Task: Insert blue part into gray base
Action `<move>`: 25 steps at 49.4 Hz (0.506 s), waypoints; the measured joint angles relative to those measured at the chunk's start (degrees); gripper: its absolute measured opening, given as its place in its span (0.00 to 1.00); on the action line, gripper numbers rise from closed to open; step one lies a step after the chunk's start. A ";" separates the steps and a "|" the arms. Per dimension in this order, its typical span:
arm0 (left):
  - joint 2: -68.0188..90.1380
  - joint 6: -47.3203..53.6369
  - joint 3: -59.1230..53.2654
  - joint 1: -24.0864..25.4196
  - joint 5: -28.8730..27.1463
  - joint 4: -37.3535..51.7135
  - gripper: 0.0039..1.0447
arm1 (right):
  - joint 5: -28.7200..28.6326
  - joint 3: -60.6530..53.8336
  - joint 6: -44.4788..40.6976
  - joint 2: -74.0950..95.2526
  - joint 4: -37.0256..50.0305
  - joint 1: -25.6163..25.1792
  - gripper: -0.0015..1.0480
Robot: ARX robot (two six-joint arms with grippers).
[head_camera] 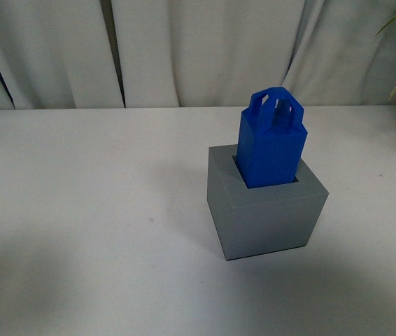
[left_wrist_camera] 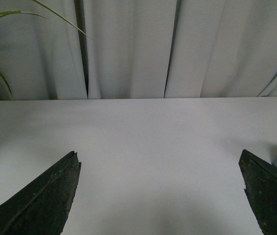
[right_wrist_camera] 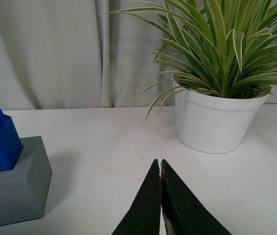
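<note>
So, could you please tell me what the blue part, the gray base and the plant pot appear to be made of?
The blue part looks like matte plastic: even bright color, crisp moulded edges and cut-outs, no glare. The gray base looks like the same kind of matte plastic, with flat, dull faces. The plant pot is smooth and white with a soft sheen; plastic or glazed ceramic, I cannot tell which.

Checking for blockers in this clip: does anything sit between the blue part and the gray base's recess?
Nothing visible does. The blue part already stands in the recess of the gray base, leaning slightly. Both grippers are clear of it: the left gripper is open over bare table, the right gripper is shut beside the base.
</note>
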 joint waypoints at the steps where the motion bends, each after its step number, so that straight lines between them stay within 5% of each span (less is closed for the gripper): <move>1: 0.00 -0.02 0.00 0.00 0.00 0.00 0.94 | 0.00 0.00 0.00 -0.17 -0.17 0.00 0.02; 19: 0.00 -0.02 0.00 0.00 0.00 0.00 0.94 | 0.00 0.00 0.00 -5.44 -5.40 0.00 0.02; 25: 0.00 -0.02 0.00 0.00 -0.02 0.00 0.94 | -0.07 0.07 0.00 -13.60 -14.84 0.00 0.02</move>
